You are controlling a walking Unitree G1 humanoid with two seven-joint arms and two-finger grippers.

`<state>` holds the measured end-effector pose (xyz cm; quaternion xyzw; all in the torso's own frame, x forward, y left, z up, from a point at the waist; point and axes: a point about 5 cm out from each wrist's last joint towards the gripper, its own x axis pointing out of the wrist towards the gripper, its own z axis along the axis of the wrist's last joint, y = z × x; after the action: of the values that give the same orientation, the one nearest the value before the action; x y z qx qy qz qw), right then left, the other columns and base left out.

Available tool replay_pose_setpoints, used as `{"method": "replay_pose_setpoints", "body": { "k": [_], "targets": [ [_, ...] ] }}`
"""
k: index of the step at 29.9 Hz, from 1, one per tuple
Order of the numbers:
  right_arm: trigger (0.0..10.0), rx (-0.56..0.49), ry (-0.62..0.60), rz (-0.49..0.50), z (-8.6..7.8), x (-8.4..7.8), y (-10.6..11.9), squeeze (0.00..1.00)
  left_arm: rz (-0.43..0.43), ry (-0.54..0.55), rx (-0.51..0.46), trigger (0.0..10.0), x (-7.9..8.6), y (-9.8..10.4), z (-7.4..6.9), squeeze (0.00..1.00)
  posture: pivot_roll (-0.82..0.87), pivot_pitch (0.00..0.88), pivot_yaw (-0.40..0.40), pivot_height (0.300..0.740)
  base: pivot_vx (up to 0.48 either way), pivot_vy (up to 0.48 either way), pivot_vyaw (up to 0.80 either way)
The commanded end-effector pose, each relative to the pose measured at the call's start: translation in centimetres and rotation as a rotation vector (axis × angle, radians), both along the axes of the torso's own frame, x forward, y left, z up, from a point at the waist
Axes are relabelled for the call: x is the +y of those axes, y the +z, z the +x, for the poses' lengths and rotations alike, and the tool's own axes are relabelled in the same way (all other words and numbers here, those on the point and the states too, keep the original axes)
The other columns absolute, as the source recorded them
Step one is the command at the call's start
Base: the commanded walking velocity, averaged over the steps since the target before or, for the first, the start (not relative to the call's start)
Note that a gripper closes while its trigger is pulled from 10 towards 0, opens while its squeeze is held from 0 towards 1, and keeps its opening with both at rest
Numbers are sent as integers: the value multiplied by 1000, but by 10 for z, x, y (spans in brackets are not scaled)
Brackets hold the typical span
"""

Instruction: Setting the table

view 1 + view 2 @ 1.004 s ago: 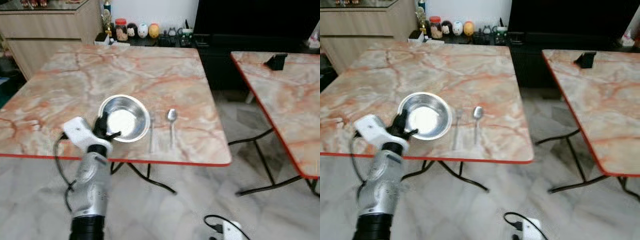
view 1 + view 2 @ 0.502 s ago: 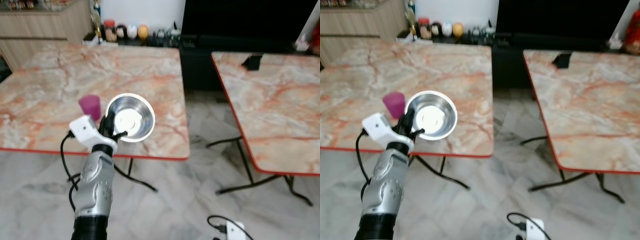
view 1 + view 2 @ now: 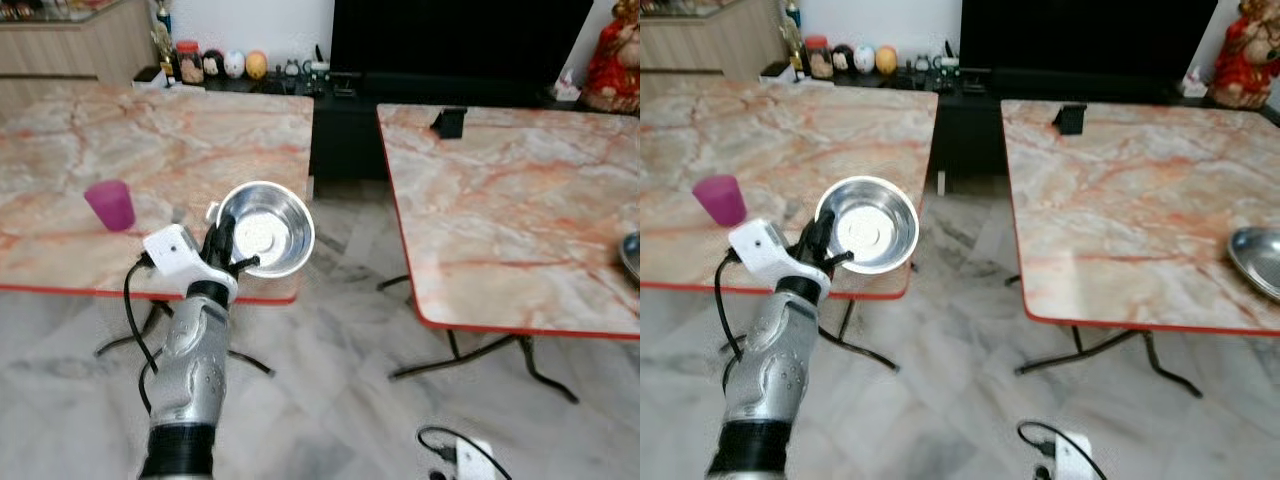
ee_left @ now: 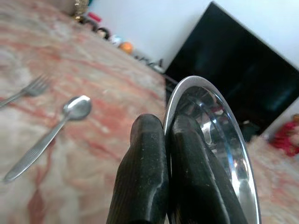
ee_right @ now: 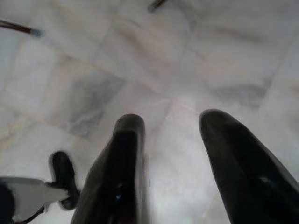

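While the left gripper (image 3: 232, 250) pinches the steel bowl's (image 3: 268, 228) rim over the table edge (image 3: 150, 293), right gripper (image 5: 170, 154) hangs spread above floor; wrist view reveals spoon (image 4: 51, 133), fork (image 4: 25, 91)

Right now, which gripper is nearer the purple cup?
Left. The left gripper is raised beside the left table's near edge, shut on the steel bowl, to the right of the purple cup. The right gripper hangs low over the floor, open.

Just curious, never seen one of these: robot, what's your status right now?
Left hand pinching steel bowl by its rim, held up. Right hand open, idle above floor. Nothing blocking.
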<state>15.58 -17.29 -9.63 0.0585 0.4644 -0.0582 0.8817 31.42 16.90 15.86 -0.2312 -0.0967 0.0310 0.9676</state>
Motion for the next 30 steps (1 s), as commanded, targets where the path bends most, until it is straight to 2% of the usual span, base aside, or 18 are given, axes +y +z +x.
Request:
{"method": "replay_pose_setpoints", "body": {
  "k": [1, 7, 30],
  "targets": [
    [10000, 8, -6, -13, -3, -6, -1, 0, 3, -27, -18, 10000, -10, 4, 1, 0, 27, 0, -38, 740, 0, -337, 0],
    [10000, 4, -26, -4, -4, -6, -1, 0, 32, -37, -15, 10000, -11, 4, 2, 0, 23, 0, -35, 740, 0, -337, 0],
    [10000, 7, -32, 0, -6, -4, -2, 0, 40, -50, -7, 10000, -13, 3, 2, 0, 0, 0, -16, 740, 0, -323, 0]
  ]
}}
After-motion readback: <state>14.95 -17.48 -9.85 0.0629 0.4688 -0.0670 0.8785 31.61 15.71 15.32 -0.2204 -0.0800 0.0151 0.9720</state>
